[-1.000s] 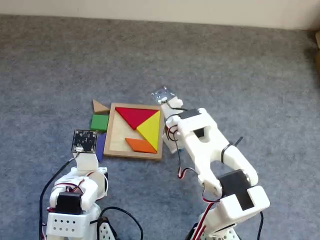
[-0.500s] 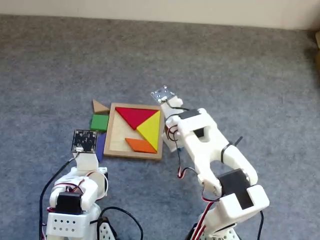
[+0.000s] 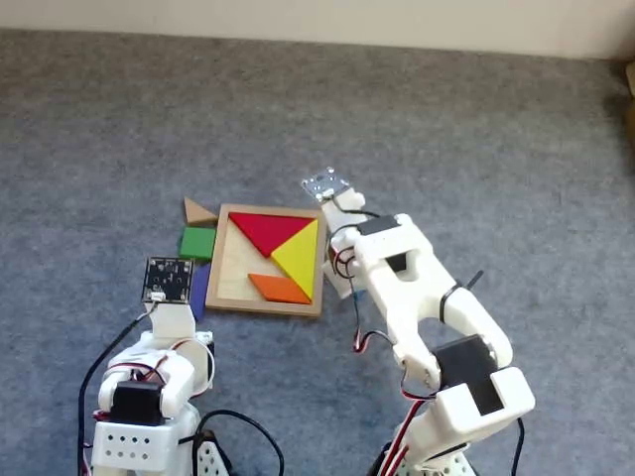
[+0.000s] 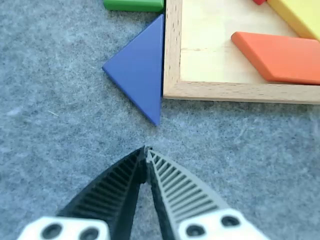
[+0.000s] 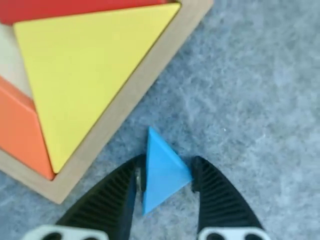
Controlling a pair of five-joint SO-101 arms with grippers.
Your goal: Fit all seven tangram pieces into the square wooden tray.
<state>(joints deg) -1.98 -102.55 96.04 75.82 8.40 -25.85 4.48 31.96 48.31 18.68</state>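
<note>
Three pieces sit in the wooden tray (image 3: pixel 230 276): a red triangle (image 3: pixel 266 231), a yellow triangle (image 3: pixel 300 258) and an orange parallelogram (image 3: pixel 280 289), with bare wood along the tray's left part. The piece I care about, the light blue triangle (image 5: pixel 162 172), is pinched between the two fingers of the right gripper (image 5: pixel 167 162). It lies flat on the grey carpet (image 3: pixel 476 149), just beside the tray's outer rim near the yellow triangle and not touching it. The right arm (image 3: pixel 417 288) stretches forward along the tray's right side, wrist bent down; from above, its own body covers the pincer and the light blue piece. The left gripper (image 4: pixel 146 152) has its fingers pressed together on nothing, its tips low over the carpet near the point of the dark blue triangle (image 4: pixel 140 67), which lies flat against the tray's left rim. The left arm (image 3: pixel 159 367) is folded back close to its base. A green square (image 3: pixel 197 243) and a tan triangle (image 3: pixel 198 211) lie outside the tray's left edge.
</note>
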